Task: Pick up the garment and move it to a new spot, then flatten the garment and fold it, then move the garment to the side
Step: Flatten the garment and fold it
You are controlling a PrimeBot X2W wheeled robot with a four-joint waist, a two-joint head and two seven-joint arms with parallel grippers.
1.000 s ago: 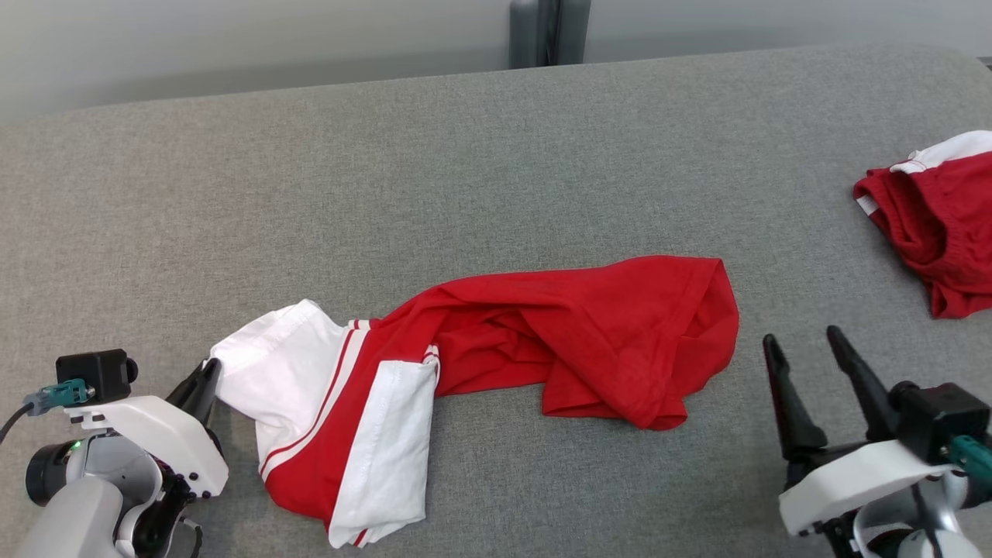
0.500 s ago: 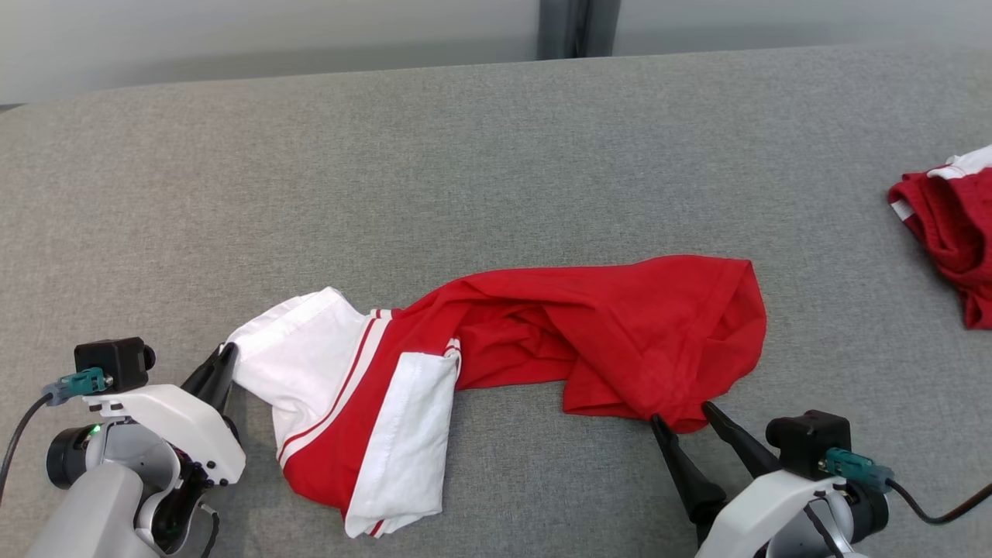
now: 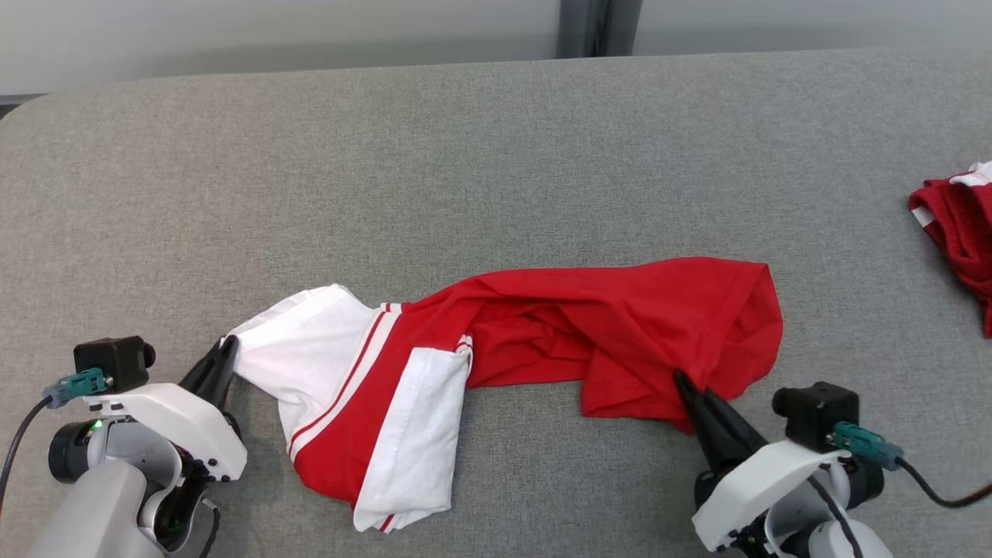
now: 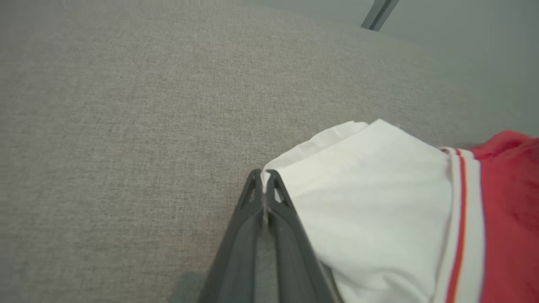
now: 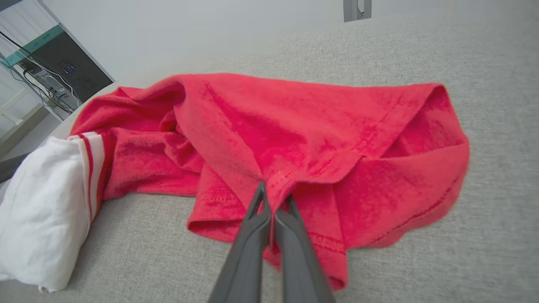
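Red-and-white shirt [image 3: 558, 325] lay crumpled on the grey table [image 3: 465, 155], its long axis running from one tool to the other. Left tool [image 3: 228, 345] was clamped on the white sleeve edge. Right tool [image 3: 682, 380] was clamped on the red hem, so each end lay at its nearer tool's tips.

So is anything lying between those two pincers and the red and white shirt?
Nothing visible does. The left pincer is shut on the white corner of the shirt, and the right pincer is shut on its red hem. Another red garment lies apart at the far right of the grey surface.
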